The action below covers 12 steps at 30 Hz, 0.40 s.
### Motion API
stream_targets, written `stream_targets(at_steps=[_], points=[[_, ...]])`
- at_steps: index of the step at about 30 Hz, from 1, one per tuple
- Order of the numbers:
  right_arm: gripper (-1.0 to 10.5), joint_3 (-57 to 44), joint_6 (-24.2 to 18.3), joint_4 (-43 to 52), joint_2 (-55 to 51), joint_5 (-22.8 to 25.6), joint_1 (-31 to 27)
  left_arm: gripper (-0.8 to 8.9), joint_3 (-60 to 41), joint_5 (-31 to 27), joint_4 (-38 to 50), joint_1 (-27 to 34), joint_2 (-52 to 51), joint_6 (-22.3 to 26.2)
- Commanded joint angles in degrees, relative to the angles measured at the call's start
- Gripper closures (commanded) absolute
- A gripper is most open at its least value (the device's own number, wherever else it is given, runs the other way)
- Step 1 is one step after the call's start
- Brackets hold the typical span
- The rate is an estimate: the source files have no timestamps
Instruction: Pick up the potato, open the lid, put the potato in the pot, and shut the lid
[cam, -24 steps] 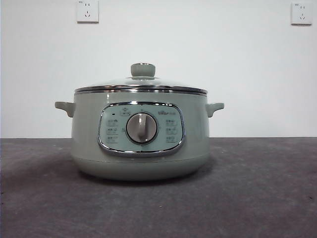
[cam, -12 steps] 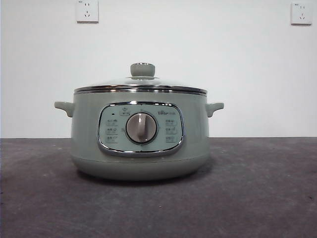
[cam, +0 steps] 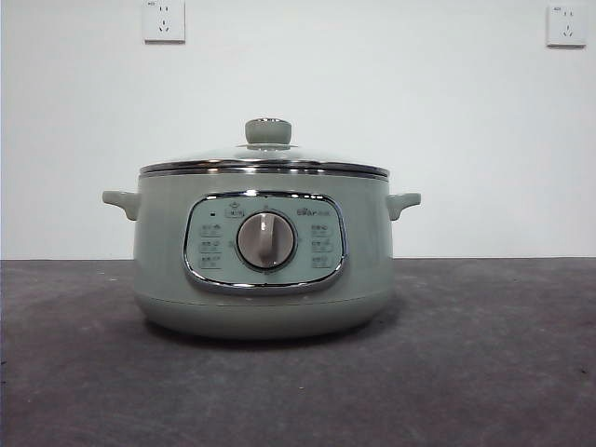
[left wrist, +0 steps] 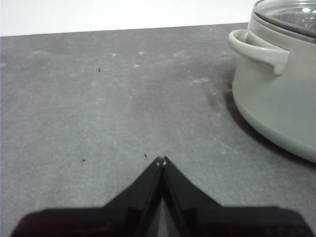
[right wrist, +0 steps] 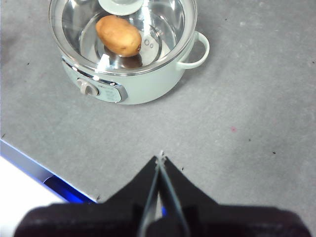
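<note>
the potato (right wrist: pixel 118 36) lies inside the pot (cam: pixel 264 279), on the shiny floor of the bowl, seen through the glass of the lid (cam: pixel 265 160). the lid sits on the pot's rim, level in the front view, knob upright at the centre. judged from that, the task looks finished or all but finished.

the left pincer (left wrist: pixel 161 161) is clenched on nothing, tips together, low over the bare table (left wrist: pixel 98 108) beside the pot's side handle and apart from it. the right pincer (right wrist: pixel 160 160) is also clenched and empty, high above the table and well apart from the pot, looking down at the control panel side.

little is left to go wrong, so the risks are small ones. the left pincer is the nearer of the two: if that arm swings toward the pot while pulling away, it could clip the handle and nudge the pot, and a knock might shift the lid on its rim. whether the lid is seated all the way round cannot be told for certain; the far edge is hidden in the front view, and the right wrist view cuts off part of it. if it rides up on one side, a bump could slide it off. the potato is round enough to roll inside, but the walls would hold it.
</note>
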Motion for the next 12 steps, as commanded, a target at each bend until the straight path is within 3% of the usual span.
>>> stream_targets(at_steps=[1, 12], points=[[9.5, -0.44, -0.15, -1.22, 0.17, 0.04, 0.07, 8.15, -0.61, -0.15, 0.33, 0.39, -1.40, 0.33], [9.5, -0.44, -0.15, -1.22, 0.17, 0.04, 0.07, 8.15, -0.61, 0.07, 0.70, 0.87, -3.93, 0.26]])
